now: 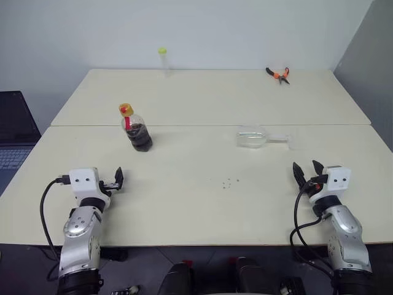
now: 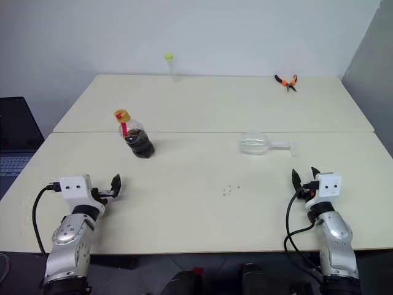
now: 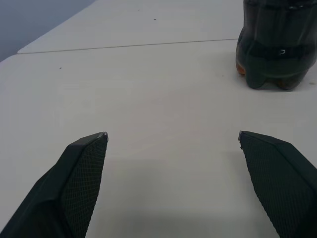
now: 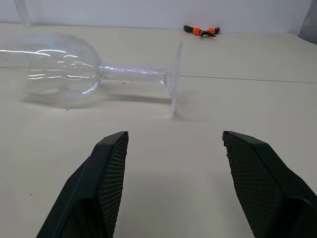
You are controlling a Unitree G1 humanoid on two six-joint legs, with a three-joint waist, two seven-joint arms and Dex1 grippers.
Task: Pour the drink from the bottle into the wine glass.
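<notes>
The table (image 1: 202,196) looks matt and smooth; the wine glass (image 4: 64,69) is clear and glossy; the black fingers (image 4: 111,173) show fine cross-hatched texture.

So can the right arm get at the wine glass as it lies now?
Probably yes. The wine glass lies on its side on the table, ahead of the right tool, which is open. Nothing stands between them.

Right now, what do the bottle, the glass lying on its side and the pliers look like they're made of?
Bottle: clear, glossy, probably thin plastic, judging by its moulded lobed base; yellow cap.
Wine glass: fully see-through with bright streak reflections; glass or clear plastic, can't tell.
Pliers: dark, likely metal, with orange handles, likely rubber or plastic.
</notes>
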